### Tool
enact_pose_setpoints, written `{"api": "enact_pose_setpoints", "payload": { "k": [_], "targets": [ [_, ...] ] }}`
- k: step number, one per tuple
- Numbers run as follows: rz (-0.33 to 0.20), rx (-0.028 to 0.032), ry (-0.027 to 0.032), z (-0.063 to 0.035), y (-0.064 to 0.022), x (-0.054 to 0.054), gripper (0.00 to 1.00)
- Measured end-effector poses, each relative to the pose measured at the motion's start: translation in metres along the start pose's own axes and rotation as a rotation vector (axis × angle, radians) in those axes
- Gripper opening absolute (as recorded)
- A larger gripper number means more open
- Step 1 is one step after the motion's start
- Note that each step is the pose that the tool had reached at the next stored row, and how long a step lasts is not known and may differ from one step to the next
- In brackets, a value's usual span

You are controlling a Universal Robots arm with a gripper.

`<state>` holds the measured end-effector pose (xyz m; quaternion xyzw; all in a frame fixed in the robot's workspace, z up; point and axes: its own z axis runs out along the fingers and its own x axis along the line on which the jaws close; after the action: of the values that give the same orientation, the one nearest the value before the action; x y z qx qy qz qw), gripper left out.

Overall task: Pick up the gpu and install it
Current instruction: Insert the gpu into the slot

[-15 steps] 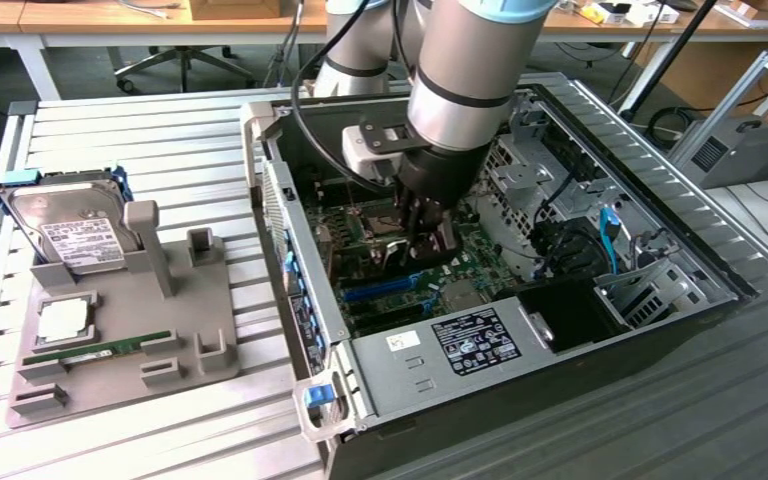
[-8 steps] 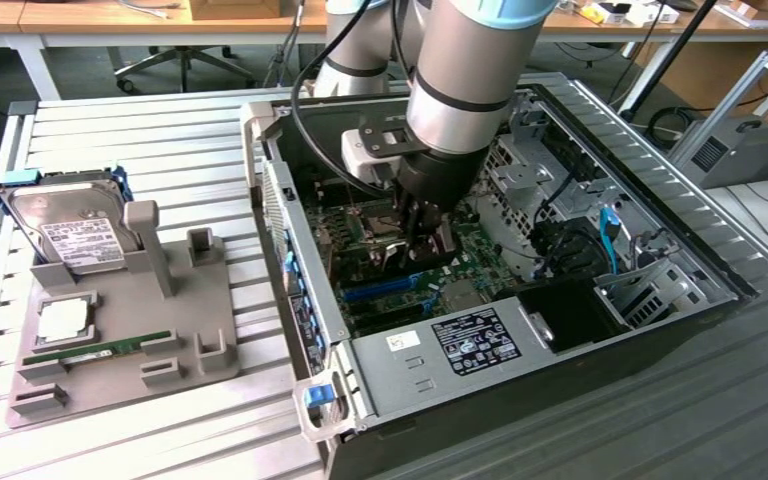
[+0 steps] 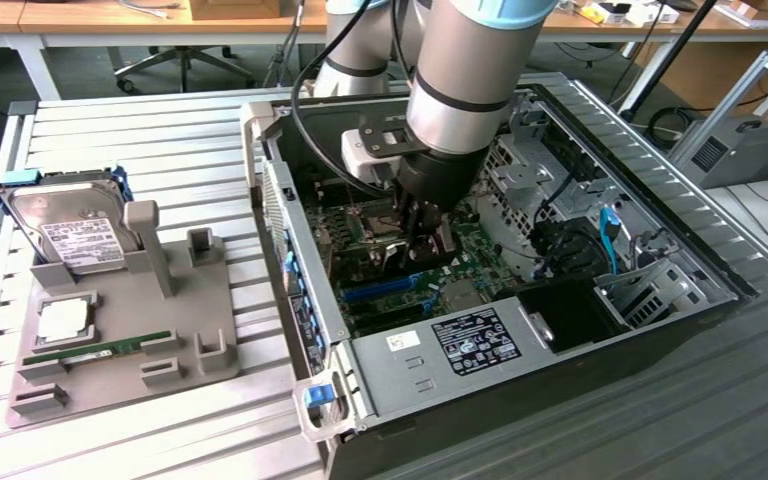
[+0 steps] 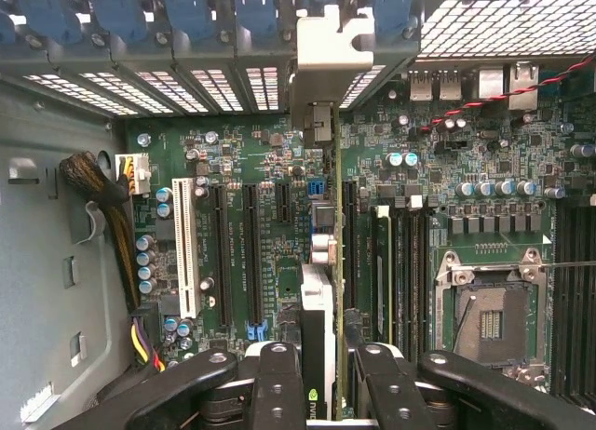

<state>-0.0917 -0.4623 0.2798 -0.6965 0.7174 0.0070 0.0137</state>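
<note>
My gripper [image 3: 423, 238] is lowered into the open computer case [image 3: 307, 290], just above the green motherboard [image 3: 381, 290]. It is shut on the gpu [image 4: 319, 290], which I see edge-on in the wrist view between the two black fingers [image 4: 277, 385]. The card's pale silver end bracket [image 4: 332, 47] points toward the blue-clipped rear slot openings [image 4: 191, 11]. The card runs parallel to the long black expansion slots [image 4: 251, 253], between them and the memory slots [image 4: 400, 272]. I cannot tell whether its lower edge touches a slot.
Beside the case on the exterior view's left stands a grey fixture [image 3: 157, 330] with a silver hard drive [image 3: 75, 236], a green memory stick [image 3: 97, 350] and a small square chip [image 3: 64, 319]. The CPU socket [image 4: 491, 311] and cable bundles [image 4: 102, 193] flank the card.
</note>
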Motion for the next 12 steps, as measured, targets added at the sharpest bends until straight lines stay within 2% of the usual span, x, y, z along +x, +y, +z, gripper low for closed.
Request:
{"api": "enact_pose_setpoints", "payload": {
  "k": [12],
  "targets": [
    [0.000,0.0000,0.0000,0.0000,0.0036,0.0001,0.27]
  ]
}}
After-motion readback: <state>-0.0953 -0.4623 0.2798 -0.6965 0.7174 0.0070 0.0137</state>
